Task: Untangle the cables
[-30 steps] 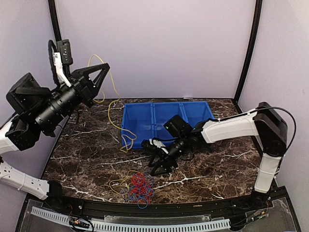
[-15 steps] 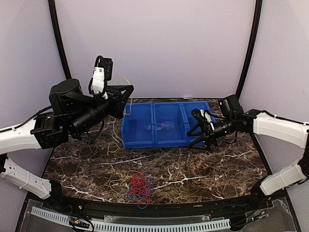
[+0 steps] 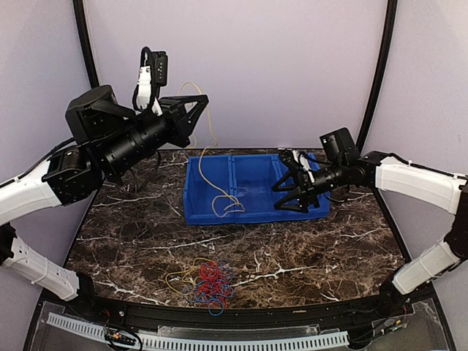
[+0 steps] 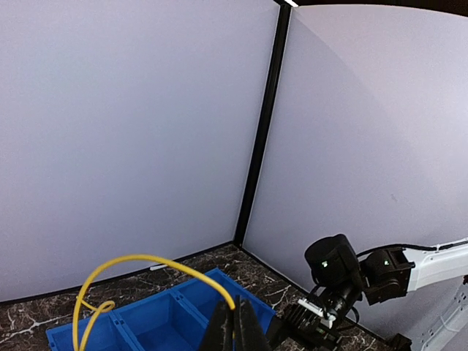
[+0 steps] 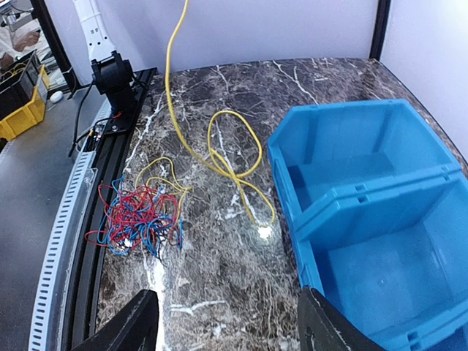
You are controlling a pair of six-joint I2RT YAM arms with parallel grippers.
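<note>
Left claw [image 3: 205,99] pinching thin yellow cable [image 4: 146,257], hanging down by blue plastic bin [image 3: 256,216]; right claw [image 3: 284,191] gaping empty, nearer red-blue wire tangle [image 3: 208,281].

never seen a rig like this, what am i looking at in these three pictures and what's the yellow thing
These are two robot arms bolted to a marble table. One picture looks down from above and behind them. The other two come from small cameras on each arm's wrist. The left fingers are shut on a yellow cable, held high so that it dangles by the blue bin. The right fingers are open and hold nothing. A tangle of red, blue and yellow cables lies near the front edge.
</note>
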